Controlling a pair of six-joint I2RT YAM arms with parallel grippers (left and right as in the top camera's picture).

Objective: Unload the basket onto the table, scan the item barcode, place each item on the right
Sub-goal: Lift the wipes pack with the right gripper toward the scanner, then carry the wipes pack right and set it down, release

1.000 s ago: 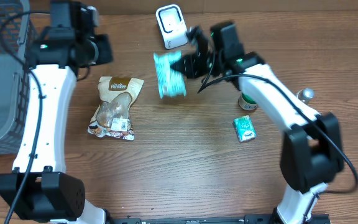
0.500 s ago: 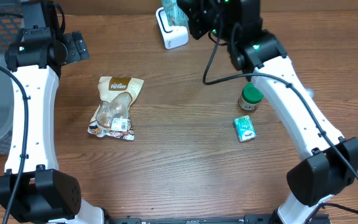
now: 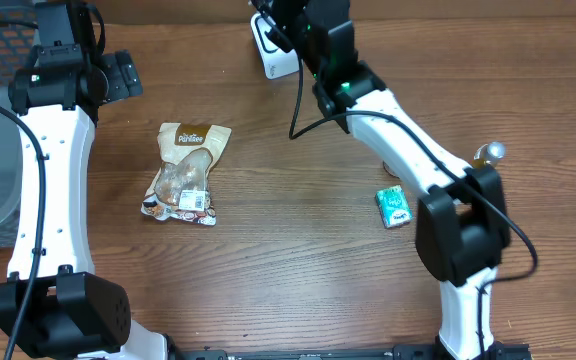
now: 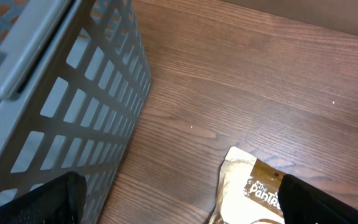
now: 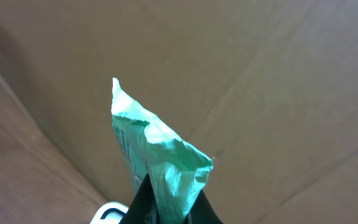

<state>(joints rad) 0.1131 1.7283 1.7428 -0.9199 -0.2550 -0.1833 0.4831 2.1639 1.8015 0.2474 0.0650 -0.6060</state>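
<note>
**Right gripper (image 5: 166,208) pinching the mint-green crinkled plastic packet (image 5: 157,155) over the white barcode scanner (image 3: 273,60)**

The right gripper's jaws are clamped on the packet's lower edge. The packet stands up beyond the fingertips, with the scanner just beneath them. To scan well, I judge the barcode face should be turned flat toward the scanner window and held steady. The brown cardboard wall (image 5: 260,74) rises close ahead and leaves little room there. Bare wood lies open behind. The left gripper (image 3: 120,75), spread wide and empty, hangs beside the grey mesh basket (image 4: 55,106).
</note>
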